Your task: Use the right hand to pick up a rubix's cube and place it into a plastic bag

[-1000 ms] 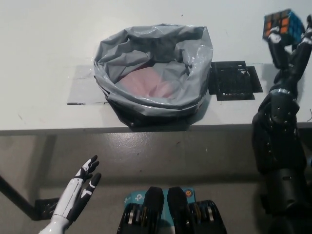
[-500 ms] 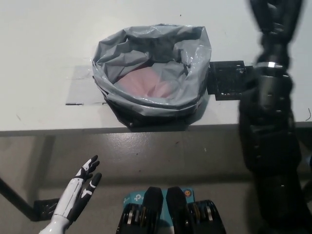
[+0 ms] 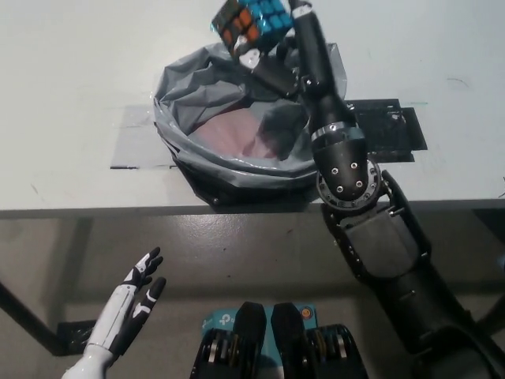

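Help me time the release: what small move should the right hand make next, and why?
Probably bring it nearer and lower, over the opening: the black right hand holds the multicoloured Rubik's cube above the far rim of the grey plastic bag.

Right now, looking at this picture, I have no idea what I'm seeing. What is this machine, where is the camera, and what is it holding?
This is a humanoid robot with two arms, seen from a camera on its own head that looks steeply down. Its black right hand, reaching in from the lower right, holds a coloured cube up over the far edge of a grey plastic bag. The bag stands open on a white table, with a flat black plate beside it. The white left hand rests open at the lower left, below the table's edge, holding nothing.
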`<action>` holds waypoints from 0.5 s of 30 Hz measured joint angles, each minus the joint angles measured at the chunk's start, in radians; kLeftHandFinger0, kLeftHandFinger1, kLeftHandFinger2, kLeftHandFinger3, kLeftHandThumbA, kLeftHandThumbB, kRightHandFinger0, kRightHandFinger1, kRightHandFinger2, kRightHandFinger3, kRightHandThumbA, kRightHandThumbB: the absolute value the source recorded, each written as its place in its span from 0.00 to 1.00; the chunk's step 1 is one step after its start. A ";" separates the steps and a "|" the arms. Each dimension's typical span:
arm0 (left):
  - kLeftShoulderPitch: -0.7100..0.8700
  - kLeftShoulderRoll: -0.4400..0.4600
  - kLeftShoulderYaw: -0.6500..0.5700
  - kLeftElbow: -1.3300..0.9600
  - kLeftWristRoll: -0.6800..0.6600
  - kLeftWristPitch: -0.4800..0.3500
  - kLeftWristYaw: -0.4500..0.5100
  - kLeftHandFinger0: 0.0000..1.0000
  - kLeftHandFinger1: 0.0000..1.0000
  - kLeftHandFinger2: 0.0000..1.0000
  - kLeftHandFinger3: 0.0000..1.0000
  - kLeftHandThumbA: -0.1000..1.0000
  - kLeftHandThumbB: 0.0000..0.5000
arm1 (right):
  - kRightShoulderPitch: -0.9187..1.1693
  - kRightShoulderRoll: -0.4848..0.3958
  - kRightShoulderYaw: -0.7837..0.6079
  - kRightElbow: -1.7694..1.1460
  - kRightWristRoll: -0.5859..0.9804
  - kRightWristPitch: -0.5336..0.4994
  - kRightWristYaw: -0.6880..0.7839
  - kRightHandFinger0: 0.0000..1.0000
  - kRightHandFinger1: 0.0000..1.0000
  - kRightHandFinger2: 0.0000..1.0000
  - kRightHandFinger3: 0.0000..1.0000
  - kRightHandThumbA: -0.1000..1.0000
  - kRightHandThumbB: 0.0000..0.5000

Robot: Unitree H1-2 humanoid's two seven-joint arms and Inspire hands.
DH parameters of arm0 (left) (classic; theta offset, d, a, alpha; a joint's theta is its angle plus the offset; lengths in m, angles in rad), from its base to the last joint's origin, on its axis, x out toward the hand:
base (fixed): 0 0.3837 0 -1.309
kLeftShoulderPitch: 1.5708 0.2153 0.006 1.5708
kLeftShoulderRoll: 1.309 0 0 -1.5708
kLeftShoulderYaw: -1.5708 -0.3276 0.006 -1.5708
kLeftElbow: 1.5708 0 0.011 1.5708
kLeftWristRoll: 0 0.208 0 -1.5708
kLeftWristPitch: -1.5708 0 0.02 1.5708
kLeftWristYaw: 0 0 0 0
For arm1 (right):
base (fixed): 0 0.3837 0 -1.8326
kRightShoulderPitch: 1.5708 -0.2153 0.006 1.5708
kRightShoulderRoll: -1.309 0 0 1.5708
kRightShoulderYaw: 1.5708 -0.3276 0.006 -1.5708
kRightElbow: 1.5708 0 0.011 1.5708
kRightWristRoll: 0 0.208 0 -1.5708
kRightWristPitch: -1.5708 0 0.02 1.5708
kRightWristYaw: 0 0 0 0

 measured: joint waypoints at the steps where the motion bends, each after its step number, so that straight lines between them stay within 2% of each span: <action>1: -0.002 -0.001 0.000 0.000 0.000 0.000 -0.001 1.00 1.00 1.00 1.00 1.00 0.15 | -0.010 -0.002 0.004 0.035 -0.008 -0.007 0.001 0.04 0.48 0.93 0.91 0.00 0.31; 2: -0.003 -0.001 0.000 0.000 -0.001 0.000 -0.001 1.00 1.00 1.00 1.00 1.00 0.16 | -0.017 -0.003 0.009 0.060 -0.015 -0.014 0.001 0.00 0.43 0.90 0.93 0.00 0.32; 4: -0.006 0.000 0.000 0.000 -0.001 0.000 -0.003 1.00 1.00 1.00 1.00 1.00 0.17 | -0.032 -0.005 0.019 0.113 -0.034 -0.033 0.001 0.00 0.42 0.89 0.98 0.00 0.31; 8: -0.012 0.000 0.000 0.000 -0.001 0.000 -0.006 1.00 1.00 1.00 1.00 1.00 0.20 | -0.050 -0.008 0.050 0.211 -0.080 -0.073 -0.001 0.00 0.40 0.86 0.98 0.00 0.28; 10: -0.016 0.000 0.000 0.000 -0.001 0.000 -0.009 1.00 1.00 1.00 1.00 1.00 0.18 | -0.056 -0.009 0.063 0.246 -0.098 -0.088 -0.001 0.00 0.41 0.86 0.99 0.00 0.27; 12: -0.020 0.000 0.000 0.000 -0.001 0.000 -0.011 1.00 1.00 1.00 1.00 1.00 0.17 | -0.062 -0.011 0.074 0.278 -0.115 -0.103 -0.002 0.02 0.46 0.90 0.98 0.00 0.36; 13: -0.022 0.000 0.000 0.000 -0.001 0.000 -0.012 1.00 1.00 1.00 1.00 1.00 0.20 | -0.070 -0.014 0.084 0.302 -0.128 -0.112 -0.002 0.34 0.79 1.00 1.00 0.24 0.68; 14: -0.023 0.000 0.000 0.000 -0.001 0.000 -0.012 1.00 1.00 1.00 1.00 1.00 0.20 | -0.072 -0.016 0.089 0.306 -0.133 -0.116 -0.002 0.40 0.79 1.00 1.00 0.32 0.65; 15: -0.023 0.000 0.000 0.000 -0.001 0.000 -0.012 1.00 1.00 1.00 1.00 1.00 0.18 | -0.077 -0.021 0.102 0.319 -0.148 -0.120 -0.001 0.87 1.00 1.00 1.00 0.54 0.84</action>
